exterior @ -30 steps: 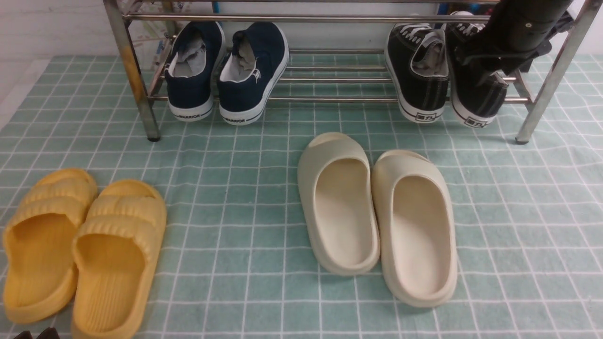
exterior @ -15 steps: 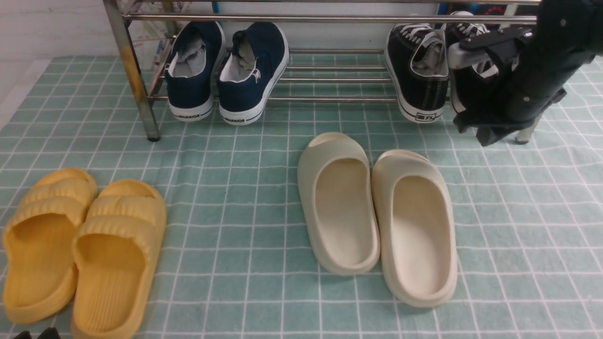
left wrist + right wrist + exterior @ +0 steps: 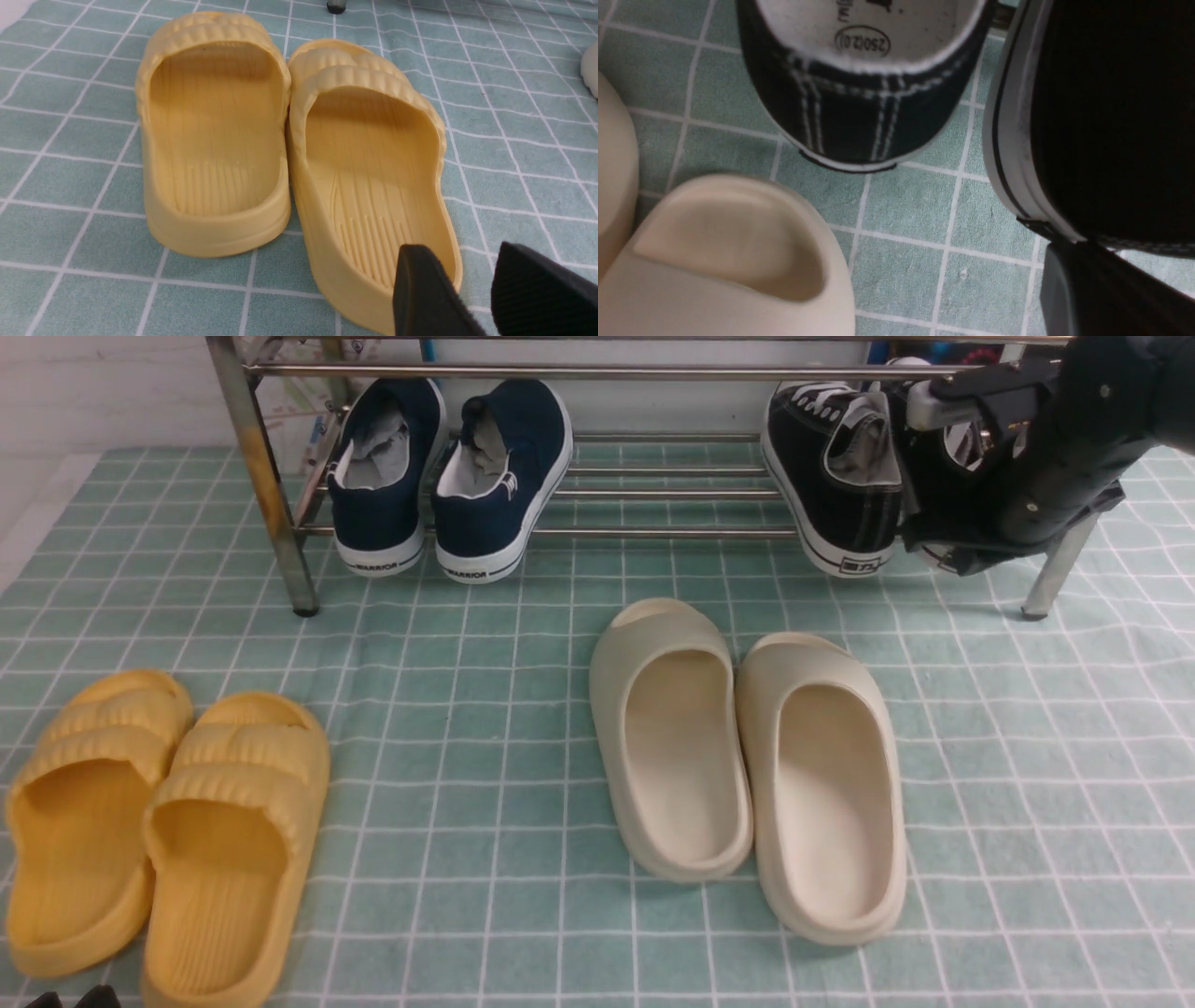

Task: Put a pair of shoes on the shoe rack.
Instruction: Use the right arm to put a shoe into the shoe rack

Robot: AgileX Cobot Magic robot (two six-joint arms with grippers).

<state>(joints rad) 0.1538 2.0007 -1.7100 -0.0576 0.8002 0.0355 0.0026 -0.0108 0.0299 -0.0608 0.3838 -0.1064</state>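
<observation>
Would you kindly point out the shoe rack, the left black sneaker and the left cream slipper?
shoe rack [image 3: 653,373], front view, upper front rail.
left black sneaker [image 3: 845,518], front view, black heel canvas.
left cream slipper [image 3: 670,747], front view, footbed.

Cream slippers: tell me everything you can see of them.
The cream slippers are a pair of smooth one-piece slides, foam or rubber by their look, with uppers, small toe openings and open heels. They lie flat on the green checked cloth, side by side and touching, toes toward the shoe rack, short of it. Nothing else touches them.
</observation>
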